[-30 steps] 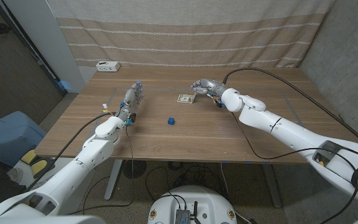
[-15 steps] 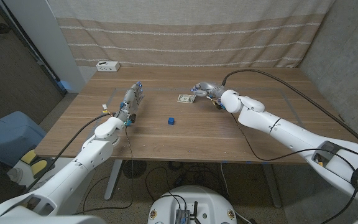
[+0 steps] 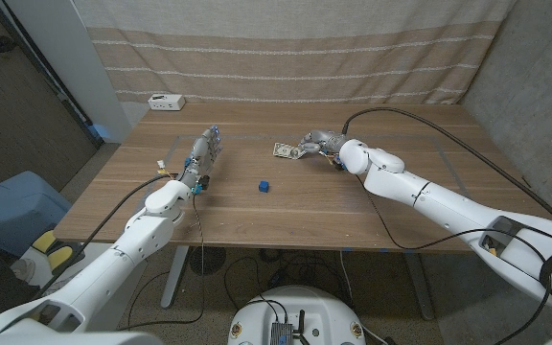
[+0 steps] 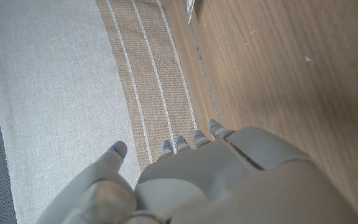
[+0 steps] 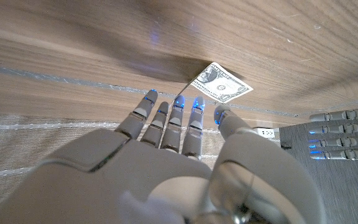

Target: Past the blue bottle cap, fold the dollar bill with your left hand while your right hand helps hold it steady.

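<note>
The dollar bill (image 3: 284,150) lies flat on the wooden table, past the small blue bottle cap (image 3: 264,186). My right hand (image 3: 316,144) hovers just right of the bill with its fingers stretched toward it and holding nothing. In the right wrist view its fingertips (image 5: 178,102) point at the bill (image 5: 221,86), stopping a little short of it. My left hand (image 3: 204,153) stands on its edge at the table's left side, fingers straight and empty, well away from the bill. The left wrist view shows that hand (image 4: 222,180) with its fingers extended.
A white box (image 3: 166,101) sits at the table's (image 3: 353,216) far left corner. A striped curtain hangs behind the table. My left hand's fingers (image 5: 337,134) show at the edge of the right wrist view.
My right hand has dropped slightly and drawn closer to the bill's right edge. The left hand and cap have not moved, but the bill has turned slightly.
</note>
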Action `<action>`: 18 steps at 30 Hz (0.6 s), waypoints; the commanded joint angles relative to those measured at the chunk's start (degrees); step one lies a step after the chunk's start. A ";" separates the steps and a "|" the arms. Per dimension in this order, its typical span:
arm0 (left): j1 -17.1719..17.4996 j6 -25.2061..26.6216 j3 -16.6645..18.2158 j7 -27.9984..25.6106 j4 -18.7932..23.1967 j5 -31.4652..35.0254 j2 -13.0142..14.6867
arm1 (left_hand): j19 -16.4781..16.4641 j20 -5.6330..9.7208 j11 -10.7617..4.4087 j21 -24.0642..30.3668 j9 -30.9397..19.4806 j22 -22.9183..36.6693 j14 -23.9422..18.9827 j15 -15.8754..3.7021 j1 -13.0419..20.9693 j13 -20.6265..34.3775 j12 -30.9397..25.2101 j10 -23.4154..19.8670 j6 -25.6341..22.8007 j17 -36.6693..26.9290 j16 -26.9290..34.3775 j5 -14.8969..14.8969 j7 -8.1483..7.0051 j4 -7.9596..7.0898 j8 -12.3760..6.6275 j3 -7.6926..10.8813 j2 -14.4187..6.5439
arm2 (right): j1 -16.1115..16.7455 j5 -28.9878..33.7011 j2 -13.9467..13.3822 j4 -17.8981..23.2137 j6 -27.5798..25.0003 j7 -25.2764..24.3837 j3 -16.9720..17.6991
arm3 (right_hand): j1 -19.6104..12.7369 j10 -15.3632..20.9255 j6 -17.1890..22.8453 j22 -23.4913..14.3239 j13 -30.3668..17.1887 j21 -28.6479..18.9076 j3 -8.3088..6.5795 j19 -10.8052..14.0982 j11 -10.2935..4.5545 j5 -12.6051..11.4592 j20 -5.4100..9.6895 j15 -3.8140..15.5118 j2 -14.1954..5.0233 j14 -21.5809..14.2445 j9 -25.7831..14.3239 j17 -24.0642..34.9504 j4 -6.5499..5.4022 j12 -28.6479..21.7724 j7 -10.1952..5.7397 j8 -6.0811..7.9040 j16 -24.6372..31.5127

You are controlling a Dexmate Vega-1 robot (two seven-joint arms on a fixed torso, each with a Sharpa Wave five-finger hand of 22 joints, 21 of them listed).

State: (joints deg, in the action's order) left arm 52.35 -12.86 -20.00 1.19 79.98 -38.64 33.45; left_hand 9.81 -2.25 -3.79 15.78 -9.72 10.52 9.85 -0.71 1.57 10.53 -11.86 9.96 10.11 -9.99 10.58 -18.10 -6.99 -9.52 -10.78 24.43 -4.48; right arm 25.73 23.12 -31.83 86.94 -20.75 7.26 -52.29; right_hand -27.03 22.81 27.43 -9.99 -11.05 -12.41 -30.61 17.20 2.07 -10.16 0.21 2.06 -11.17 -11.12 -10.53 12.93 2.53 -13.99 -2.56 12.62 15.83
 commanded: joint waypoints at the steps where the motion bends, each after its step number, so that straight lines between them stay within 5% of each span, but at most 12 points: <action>1: -0.22 0.78 -0.14 0.34 0.31 0.05 0.40 | 3.90 -0.16 -0.07 -0.21 -0.35 0.31 12.85 -0.24 0.41 0.20 0.09 13.10 12.11 -0.23 -0.07 -0.35 -0.24 0.07 0.31 -0.13 -2.96 | -1.23 -0.38 0.96 -2.43 -2.90 1.56 -1.51 | -0.66 0.12 0.39 -0.27 -0.11 -0.10 -0.27 0.30 0.35 0.06 0.40 0.05 0.26 -0.05 -0.08 0.07 -0.21 0.25 0.04 -0.12 0.11; 5: -0.42 0.88 -0.25 0.60 0.14 0.10 0.46 | 3.80 0.06 -0.30 -0.25 -0.35 0.31 12.88 -0.24 0.42 0.20 0.08 13.05 12.12 -0.23 -0.08 -0.39 -0.25 0.07 0.30 -0.16 -3.00 | -1.50 -0.91 1.19 -3.28 -3.39 1.80 -1.77 | -0.70 0.14 0.40 -0.27 -0.11 -0.20 -0.26 0.62 0.39 0.05 0.38 0.10 0.23 -0.31 -0.09 0.07 -0.23 0.31 0.06 -0.24 0.19; 8: -0.93 0.34 -0.59 1.71 -0.62 0.27 0.34 | 2.27 4.26 -0.20 0.00 -0.35 0.29 12.39 -0.43 0.59 0.19 0.00 12.73 11.41 -0.20 0.03 -0.55 1.04 0.12 0.02 -0.18 -3.35 | -1.66 -1.26 1.25 -3.68 -3.65 1.92 -1.95 | -0.73 0.19 0.38 -0.27 -0.11 -0.22 -0.27 0.68 0.53 0.04 0.37 0.01 0.20 -0.45 -0.09 0.07 -0.23 0.32 0.15 -0.30 0.23; 13: -2.15 0.48 -1.82 3.05 -1.18 1.85 0.88 | -0.56 5.19 -0.17 0.30 -0.28 0.02 8.98 -0.68 2.28 0.11 -0.84 9.64 5.59 0.07 0.55 -0.50 3.08 1.26 -1.28 0.72 -4.30 | -1.67 -1.90 1.13 -4.00 -3.69 1.70 -2.00 | -0.79 0.29 0.36 -0.28 -0.11 -0.29 -0.29 0.92 0.76 0.03 0.30 -0.05 0.15 -0.67 -0.09 0.07 -0.25 0.34 0.22 -0.42 0.29; 16: -3.11 0.35 -2.63 3.98 -1.78 2.81 0.93 | -2.88 4.70 0.08 0.33 -0.24 -0.22 5.99 -0.59 5.80 0.02 -1.35 6.69 2.88 0.29 0.64 0.74 3.65 3.65 -1.25 3.20 -5.58 | -1.63 -2.21 1.00 -3.95 -3.74 1.62 -2.03 | -0.83 0.30 0.36 -0.28 -0.12 -0.31 -0.30 1.03 0.69 0.02 0.28 -0.04 0.13 -0.67 -0.10 0.07 -0.26 0.37 0.25 -0.49 0.27; 18: -4.29 1.22 -4.07 3.43 -1.28 5.86 1.88 | -5.55 3.87 0.91 0.03 -0.25 -0.21 2.83 -0.01 12.17 -0.05 -1.46 3.11 -0.51 0.33 0.36 4.43 4.46 7.74 -0.97 8.33 -6.55 | -1.62 -2.51 0.94 -3.98 -3.84 1.72 -2.02 | -0.85 0.28 0.27 -0.28 -0.12 -0.34 -0.30 1.12 0.78 0.01 0.27 -0.04 0.13 -0.79 -0.10 0.07 -0.26 0.41 0.27 -0.56 0.31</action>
State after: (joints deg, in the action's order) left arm 50.82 -12.29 -21.28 3.17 79.30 -37.71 34.09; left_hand 6.43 2.03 -3.74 15.79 -9.86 10.16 9.96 -1.26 8.59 10.39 -12.78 9.92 9.78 -9.59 10.81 -16.44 -3.53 -5.10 -11.67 28.42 -6.52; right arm 24.34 21.74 -30.83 83.76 -23.90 8.81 -53.97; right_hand -27.03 23.02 27.43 -9.99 -11.05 -12.41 -30.61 17.73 2.27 -10.16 0.30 1.93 -11.17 -11.26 -10.52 12.92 2.53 -13.75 -2.56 12.15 15.83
